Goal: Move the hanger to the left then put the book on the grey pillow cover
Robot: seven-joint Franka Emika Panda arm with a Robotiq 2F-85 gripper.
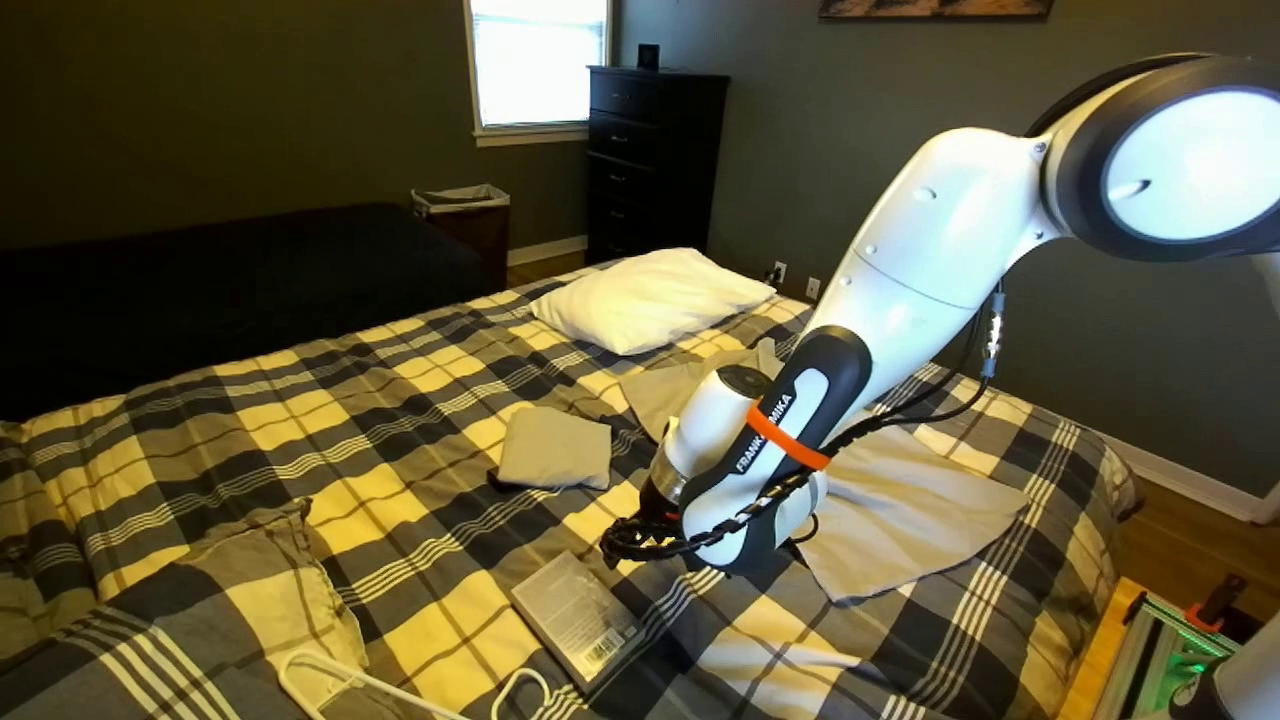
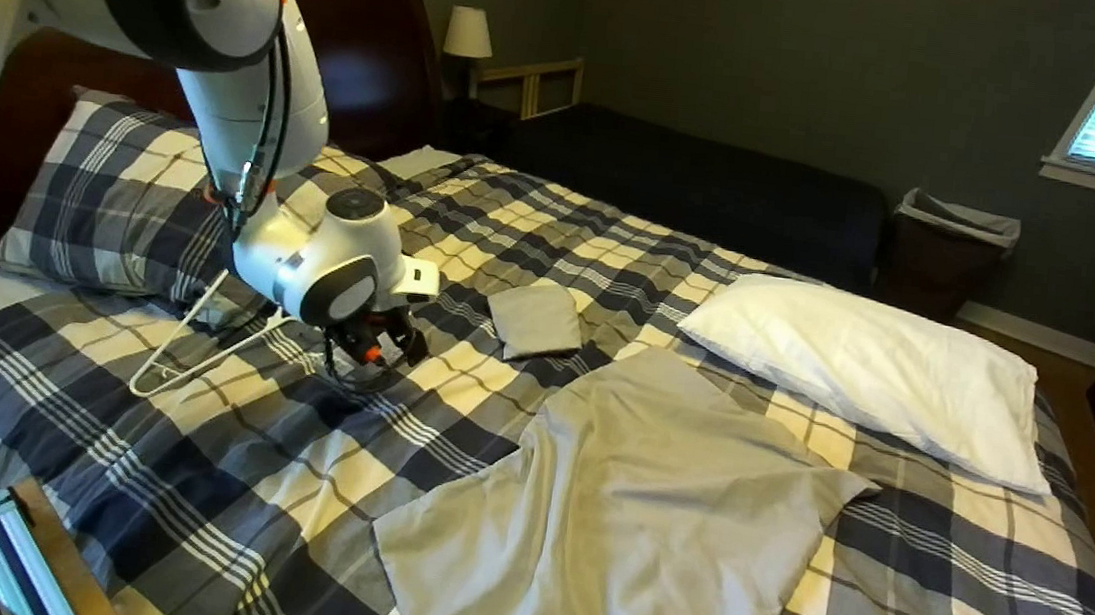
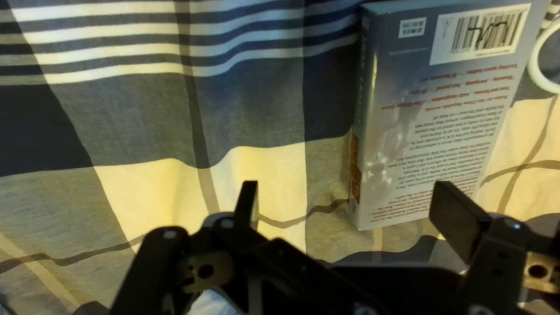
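Observation:
The book [image 1: 578, 618] lies flat on the plaid bed, back cover up; in the wrist view [image 3: 420, 131] its barcode is at the far end. In an exterior view my arm largely hides it. My gripper [image 3: 345, 184] is open and empty, above the bed at the book's near end; the spine lies between the fingers, apart from both. The gripper shows low over the bed in both exterior views [image 1: 640, 540] [image 2: 388, 344]. The white hanger [image 2: 213, 362] lies by the plaid pillow, partly cut off in an exterior view [image 1: 400, 692]. The grey pillow cover [image 2: 618, 515] lies spread out, wrinkled, also [image 1: 900, 510] partly behind my arm.
A tan folded square cloth [image 1: 555, 448] lies beyond the book. A plump white pillow [image 2: 863, 368] lies past the grey cover. A plaid pillow [image 2: 125, 207] stands at the headboard. The robot's base mount [image 1: 1170, 650] is at the bed's edge.

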